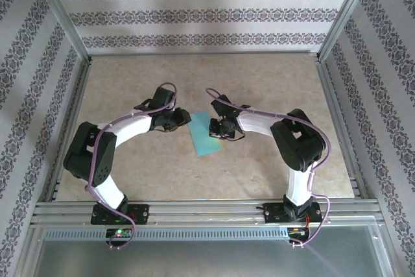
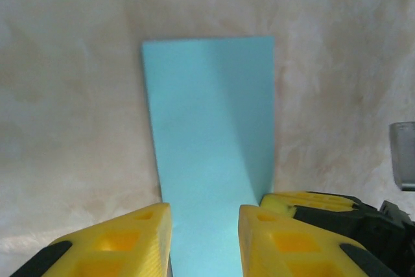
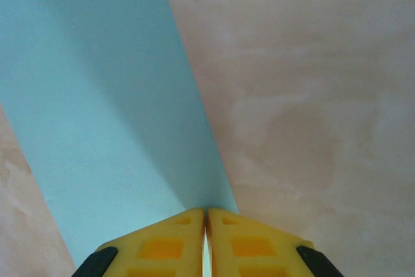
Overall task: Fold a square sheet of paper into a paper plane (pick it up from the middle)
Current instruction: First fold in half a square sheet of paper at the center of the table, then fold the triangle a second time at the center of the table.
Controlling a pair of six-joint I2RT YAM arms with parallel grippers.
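The light-blue paper [image 1: 206, 139] lies as a long folded rectangle in the middle of the table, not in a dart shape. In the left wrist view the paper [image 2: 207, 115] runs away from my left gripper [image 2: 204, 215], which is open with a yellow finger on each side of the strip's near end. My right gripper [image 3: 206, 215] is shut on the paper [image 3: 97, 95] at its edge, where a shaded flap rises toward the fingertips. From above, the left gripper [image 1: 183, 121] and right gripper [image 1: 214, 128] face each other across the sheet's far end.
The beige table [image 1: 272, 82] is walled in by patterned panels with metal rails at the sides and front. A right gripper finger [image 2: 292, 200] sits close beside my left gripper's right finger. Bare table surrounds the paper on all sides.
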